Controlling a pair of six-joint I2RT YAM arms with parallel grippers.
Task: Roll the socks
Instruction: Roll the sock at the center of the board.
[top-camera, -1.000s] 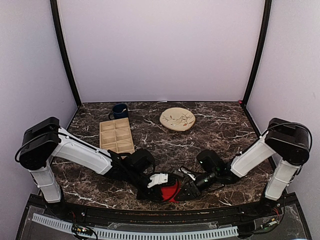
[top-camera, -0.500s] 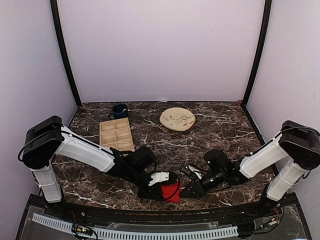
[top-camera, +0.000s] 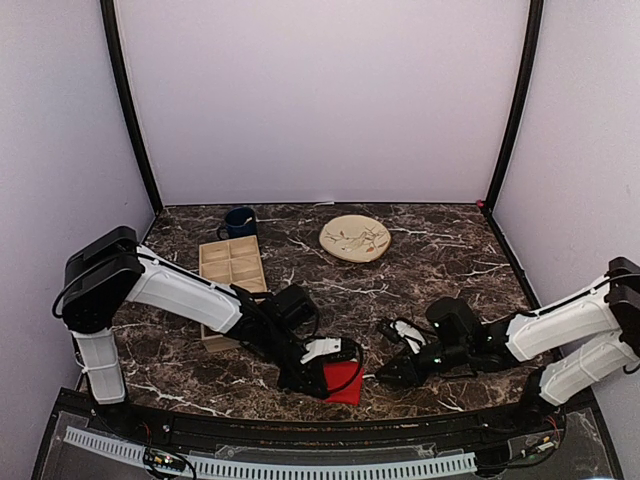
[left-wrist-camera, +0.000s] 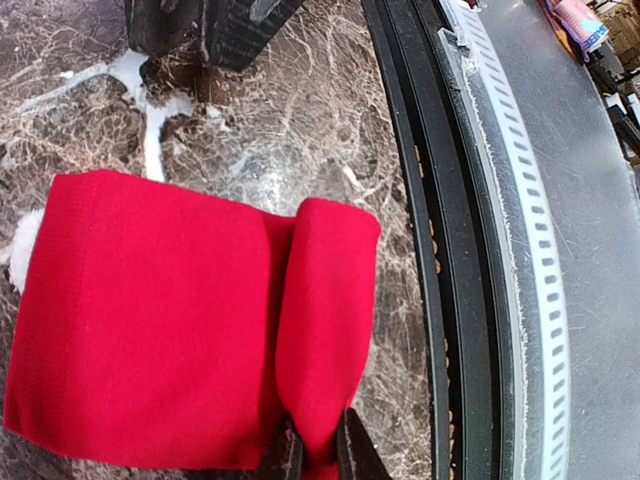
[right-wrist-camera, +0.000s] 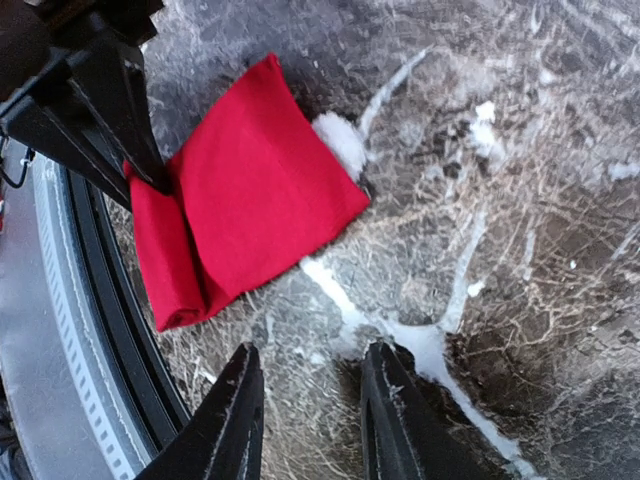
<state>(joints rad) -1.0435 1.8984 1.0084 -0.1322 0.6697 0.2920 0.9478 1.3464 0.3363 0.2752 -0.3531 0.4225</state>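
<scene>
The red socks (top-camera: 345, 384) lie folded flat by the table's front edge. In the left wrist view the socks (left-wrist-camera: 150, 320) show a raised fold (left-wrist-camera: 325, 300) along the side nearest the rail. My left gripper (left-wrist-camera: 315, 455) is shut on the end of that fold. From above, the left gripper (top-camera: 322, 378) sits at the socks' left side. The right wrist view shows the socks (right-wrist-camera: 255, 185), a white patch (right-wrist-camera: 340, 135) at their far edge, and the left gripper's fingers (right-wrist-camera: 130, 120). My right gripper (right-wrist-camera: 312, 352) stands open and empty above bare marble, just right of the socks (top-camera: 385, 375).
A round beige plate (top-camera: 354, 238) sits at the back centre. A wooden compartment tray (top-camera: 232, 270) and a dark blue mug (top-camera: 239, 221) stand at the back left. The black front rail (top-camera: 300, 425) runs right beside the socks.
My right gripper has drawn back to the right, off the socks. My left gripper has stayed in place, still pinching the fold, and more of the socks now shows.
</scene>
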